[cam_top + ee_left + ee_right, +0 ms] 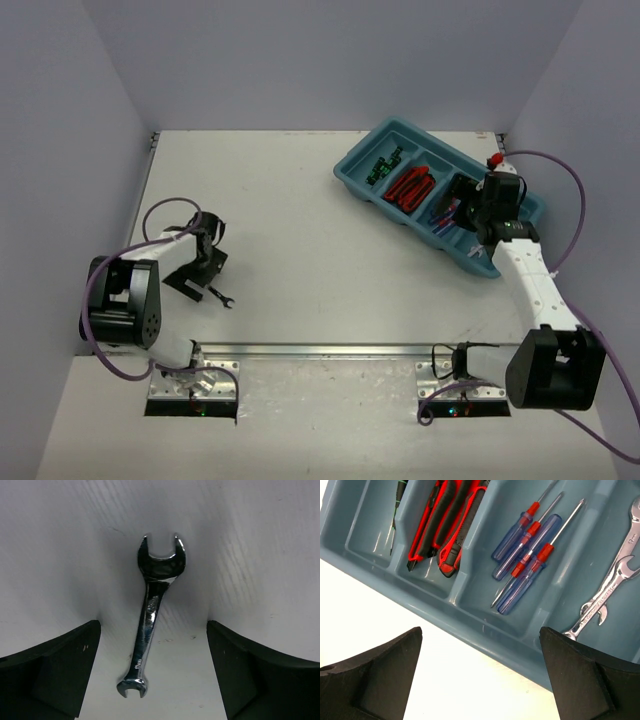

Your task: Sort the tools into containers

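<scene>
The left arm is folded back, its left gripper [206, 264] angled down, jaws apart either side of a silver open-end wrench [150, 615] lying flat on the tabletop [320, 260]; its stamped marking is unreadable. The right arm reaches forward, its right gripper [480, 212] spread wide and empty over the teal tray [485, 630] of sorted tools.

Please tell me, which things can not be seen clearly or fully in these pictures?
Top external view: the right gripper covers the end compartment of the tray, so its contents are hidden.
Right wrist view: the wrenches are cut by the right edge, their number unclear; the green screwdrivers are cut by the top edge.
Left wrist view: the marking on the loose wrench is too blurred to read.
</scene>
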`<state>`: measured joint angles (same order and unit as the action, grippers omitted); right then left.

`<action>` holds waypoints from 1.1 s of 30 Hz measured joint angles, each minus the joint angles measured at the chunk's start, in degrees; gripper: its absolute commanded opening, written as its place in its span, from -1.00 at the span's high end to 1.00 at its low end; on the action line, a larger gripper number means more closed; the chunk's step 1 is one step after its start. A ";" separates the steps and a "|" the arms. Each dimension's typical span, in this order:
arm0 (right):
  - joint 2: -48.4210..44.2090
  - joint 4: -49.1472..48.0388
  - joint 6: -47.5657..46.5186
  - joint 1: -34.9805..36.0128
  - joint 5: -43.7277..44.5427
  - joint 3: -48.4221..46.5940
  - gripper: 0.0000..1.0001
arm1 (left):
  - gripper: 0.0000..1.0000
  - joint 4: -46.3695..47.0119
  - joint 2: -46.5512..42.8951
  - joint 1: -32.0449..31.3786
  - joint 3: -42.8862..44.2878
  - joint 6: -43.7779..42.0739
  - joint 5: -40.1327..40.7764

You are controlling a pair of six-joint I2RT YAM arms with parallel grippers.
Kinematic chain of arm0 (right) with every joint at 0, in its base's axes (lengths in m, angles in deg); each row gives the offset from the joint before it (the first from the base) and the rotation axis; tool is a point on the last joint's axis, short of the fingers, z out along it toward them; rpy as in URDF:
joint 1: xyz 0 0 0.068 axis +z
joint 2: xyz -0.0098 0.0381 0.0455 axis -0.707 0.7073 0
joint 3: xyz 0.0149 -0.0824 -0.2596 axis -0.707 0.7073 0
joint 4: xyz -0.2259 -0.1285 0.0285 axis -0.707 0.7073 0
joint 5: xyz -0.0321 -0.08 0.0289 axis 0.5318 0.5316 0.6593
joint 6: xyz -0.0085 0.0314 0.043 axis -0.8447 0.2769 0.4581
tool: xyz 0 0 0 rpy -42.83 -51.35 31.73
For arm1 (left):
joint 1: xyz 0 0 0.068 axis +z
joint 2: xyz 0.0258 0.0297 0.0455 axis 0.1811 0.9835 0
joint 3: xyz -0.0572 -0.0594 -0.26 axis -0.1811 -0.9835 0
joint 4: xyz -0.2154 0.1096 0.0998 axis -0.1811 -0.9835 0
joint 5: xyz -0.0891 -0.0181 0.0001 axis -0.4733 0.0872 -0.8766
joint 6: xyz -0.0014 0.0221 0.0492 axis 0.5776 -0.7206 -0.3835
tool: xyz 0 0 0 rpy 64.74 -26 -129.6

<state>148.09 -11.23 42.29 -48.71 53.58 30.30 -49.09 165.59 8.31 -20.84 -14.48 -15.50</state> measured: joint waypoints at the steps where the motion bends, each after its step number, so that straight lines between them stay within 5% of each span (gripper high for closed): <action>1: -0.04 -0.26 -0.04 0.00 -0.32 0.08 -0.98 | -0.56 1.11 0.40 0.14 0.11 0.02 -0.57; 7: -1.19 -1.09 -0.09 0.02 -2.01 0.75 -0.98 | 0.57 4.80 2.93 0.34 0.25 -1.69 -2.09; 10: -1.88 -1.36 -0.09 0.01 -2.67 0.82 -0.98 | 0.96 5.89 4.16 0.36 0.39 -2.10 -2.73; 18: -3.92 -2.71 -0.38 0.00 -7.12 1.96 -0.98 | 1.00 7.45 4.08 0.36 0.25 -4.14 -3.36; 25: -4.14 -8.25 -1.49 1.51 -27.27 3.94 -0.98 | 1.00 14.21 -3.70 -0.69 -5.18 -6.97 -4.90; 33: -2.53 -8.09 -4.88 16.43 -36.05 3.00 -0.93 | 1.00 18.95 -13.95 -11.43 -11.67 -7.96 -10.22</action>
<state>145.56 -19.32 37.41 -32.29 17.53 33.30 -30.14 151.64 -3.12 -32.51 -22.45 -25.72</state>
